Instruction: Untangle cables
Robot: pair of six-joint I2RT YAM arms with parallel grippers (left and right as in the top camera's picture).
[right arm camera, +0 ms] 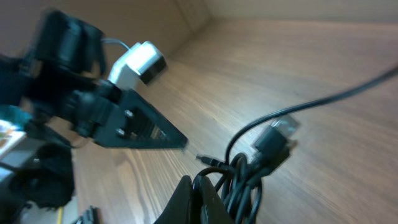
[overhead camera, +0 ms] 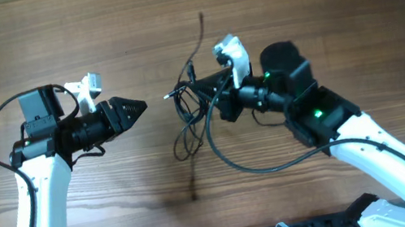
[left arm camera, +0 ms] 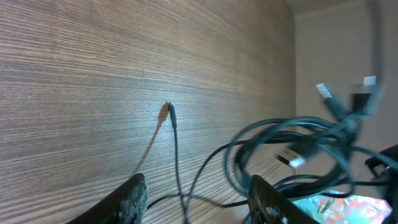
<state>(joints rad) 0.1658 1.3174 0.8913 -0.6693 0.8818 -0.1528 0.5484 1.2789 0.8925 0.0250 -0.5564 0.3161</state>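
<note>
The cables (overhead camera: 192, 107) are thin black wires bunched in a knot at the table's middle, with loops trailing toward the front and one strand running to the back. My right gripper (overhead camera: 212, 95) is shut on the knot and holds it; in the right wrist view its fingers (right arm camera: 202, 199) pinch a strand beside the bundle (right arm camera: 258, 165) with plug ends. My left gripper (overhead camera: 138, 108) is open and empty, just left of the knot. In the left wrist view its fingers (left arm camera: 199, 199) frame a thin strand, with the blurred bundle (left arm camera: 298, 149) to the right.
A thicker black cable (overhead camera: 269, 164) loops from the right arm over the table in front of the knot. A loose wire end (overhead camera: 201, 21) reaches toward the back. The arms' bases stand along the front edge.
</note>
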